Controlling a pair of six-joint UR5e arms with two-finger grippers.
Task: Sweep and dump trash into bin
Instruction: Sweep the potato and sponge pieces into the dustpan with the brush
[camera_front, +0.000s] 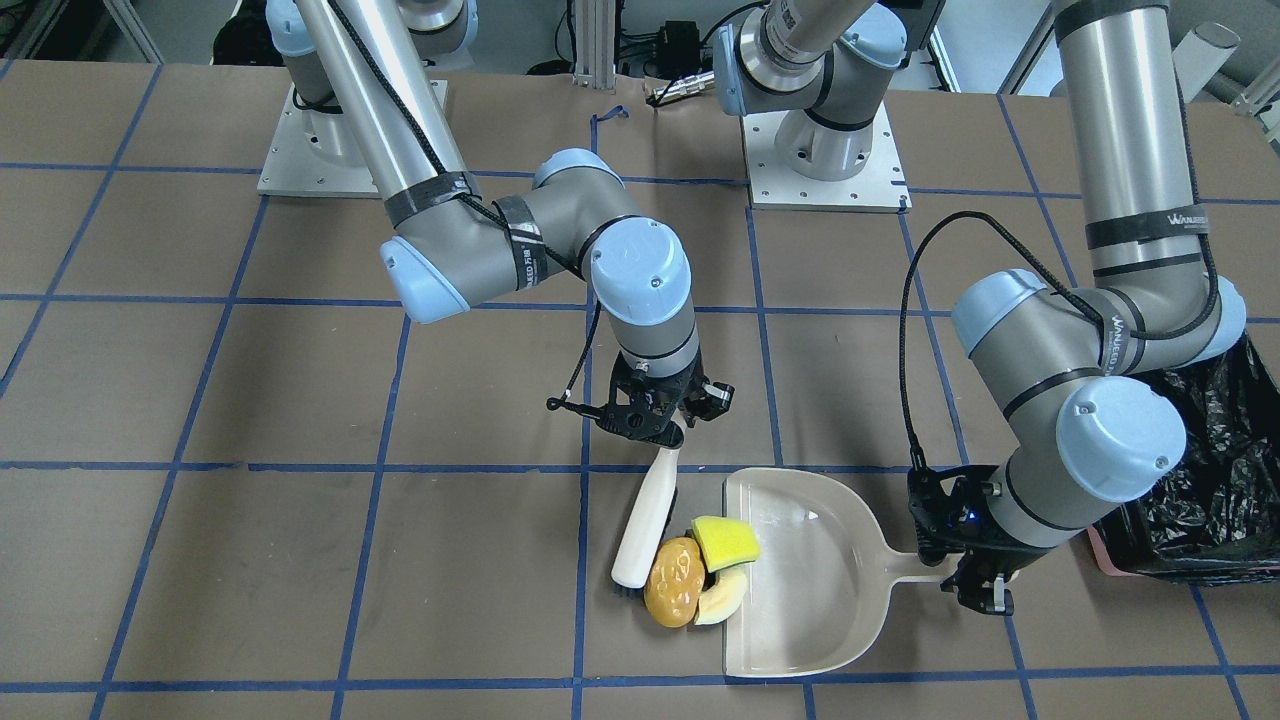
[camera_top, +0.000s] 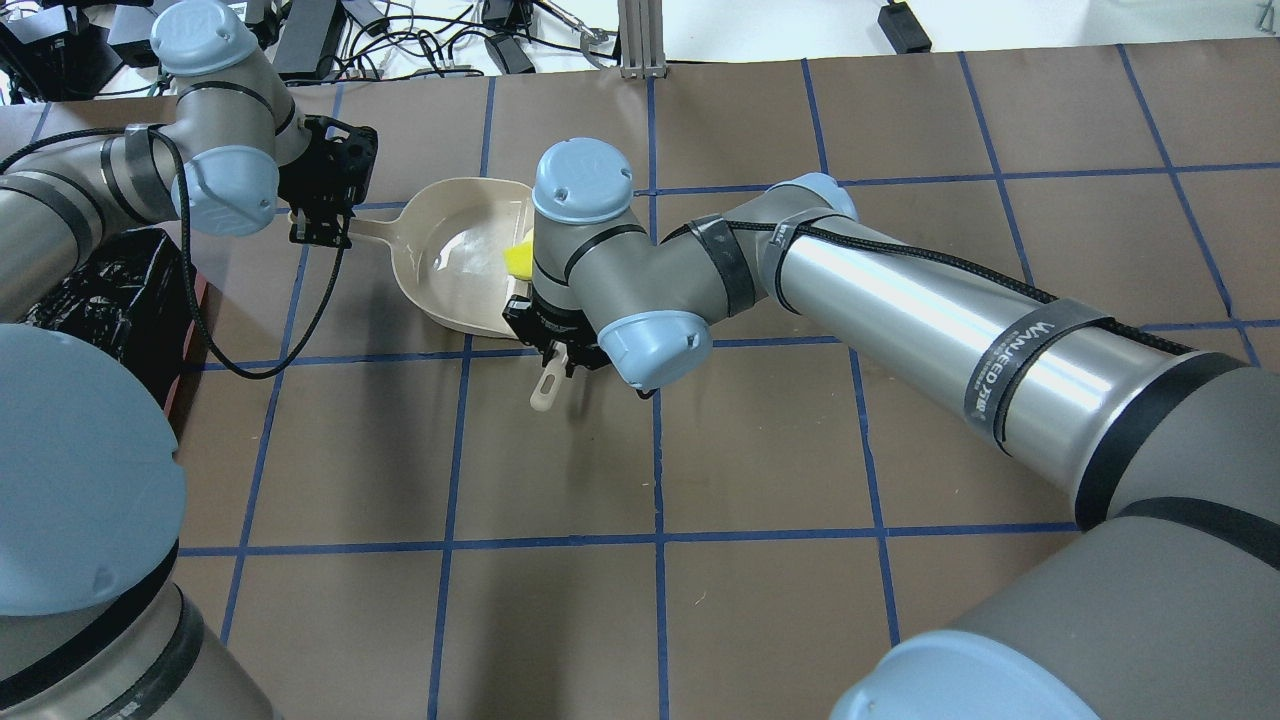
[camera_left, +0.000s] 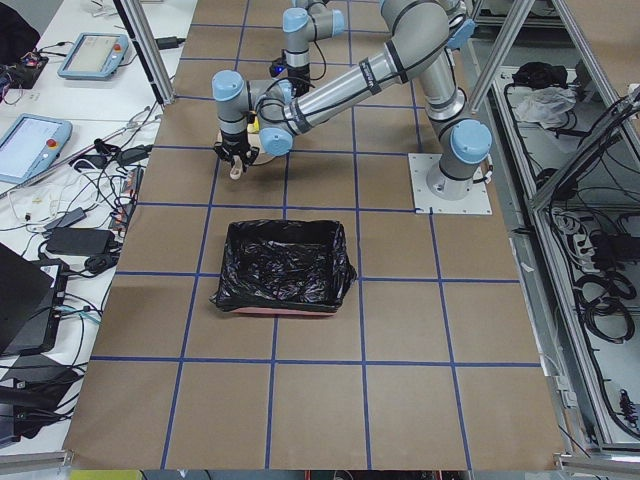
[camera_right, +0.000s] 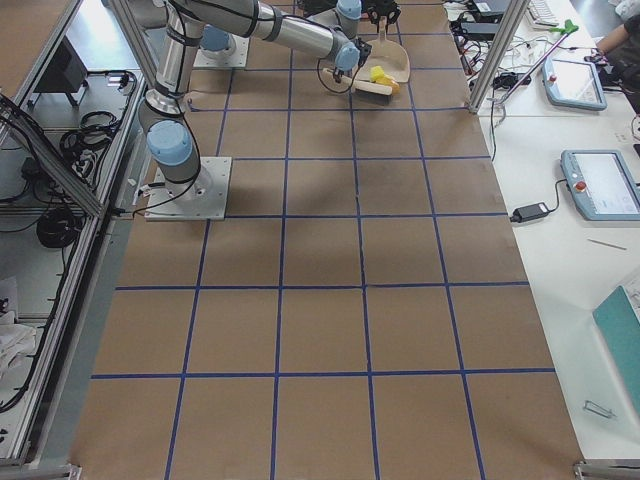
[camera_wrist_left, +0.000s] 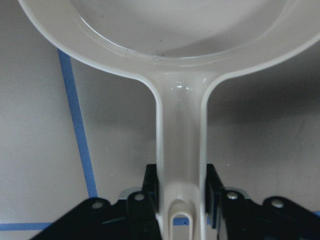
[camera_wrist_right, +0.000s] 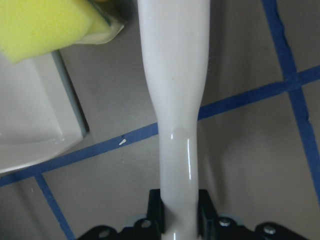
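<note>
The trash lies at the mouth of the beige dustpan (camera_front: 820, 560): a brown lump (camera_front: 672, 582), a yellow-green sponge wedge (camera_front: 725, 542) and a cream slice (camera_front: 724, 600). The sponge rests on the pan's lip. My right gripper (camera_front: 665, 435) is shut on the white brush handle (camera_wrist_right: 175, 100). The brush head (camera_front: 632, 570) touches the lump on the side away from the pan. My left gripper (camera_front: 978, 590) is shut on the dustpan handle (camera_wrist_left: 181, 150) and holds the pan flat on the table. The bin (camera_left: 285, 265), lined with a black bag, stands beside my left arm.
The table is brown paper with blue tape grid lines (camera_front: 380, 470). The two arm bases (camera_front: 825, 150) stand at the robot's edge. My left arm's elbow (camera_front: 1120, 440) is clear of the bin. Cables and tablets lie off the table (camera_left: 40, 140).
</note>
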